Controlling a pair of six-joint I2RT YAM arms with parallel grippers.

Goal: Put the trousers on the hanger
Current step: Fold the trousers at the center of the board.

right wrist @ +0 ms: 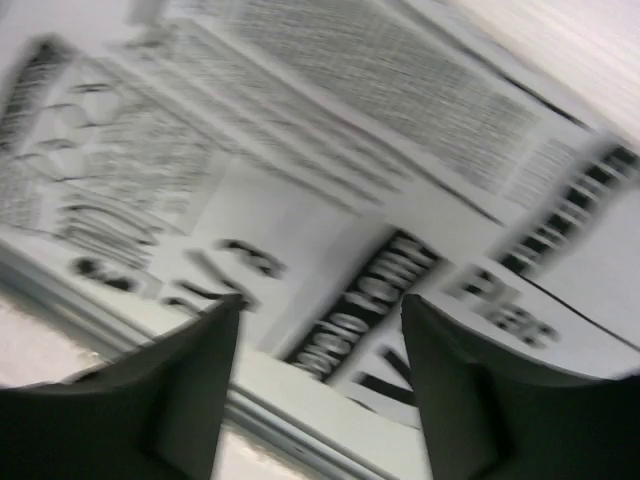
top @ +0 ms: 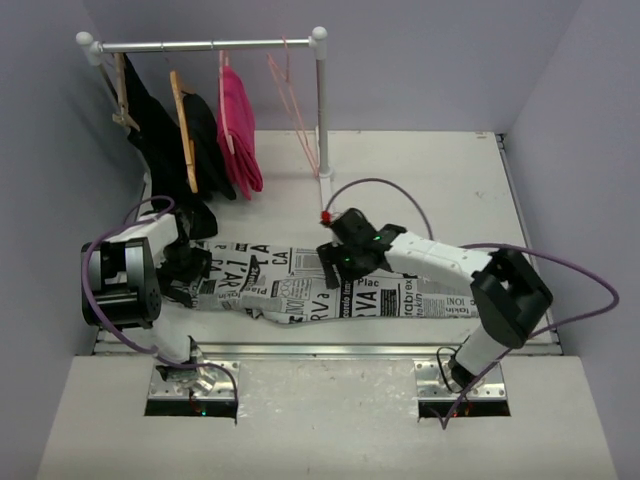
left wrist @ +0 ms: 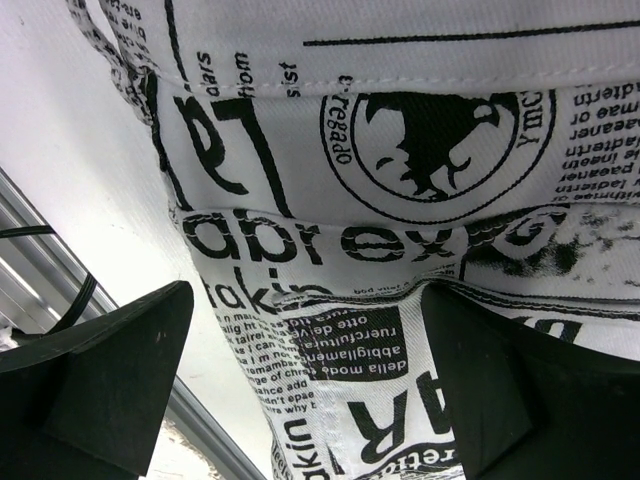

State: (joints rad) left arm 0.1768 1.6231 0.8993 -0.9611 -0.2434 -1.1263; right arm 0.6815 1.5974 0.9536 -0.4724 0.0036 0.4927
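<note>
Two open tools, neither gripping: left tool (top: 185,268) over the left end, right tool (top: 340,262) mid-length of the trousers (top: 290,295), which lie left-to-right along the near desk (top: 420,190) edge, with the hanger (top: 292,108) on the far rail (top: 210,45), nearer the right tool.

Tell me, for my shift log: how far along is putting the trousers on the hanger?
Done: nothing visible yet. The trousers lie spread on the table; the hanger hangs bare on the rail. In hand: the left pincer and right pincer, both open, sit low over the fabric, apparently about to grasp. Left: grasping, lifting, fetching the hanger, draping.
</note>
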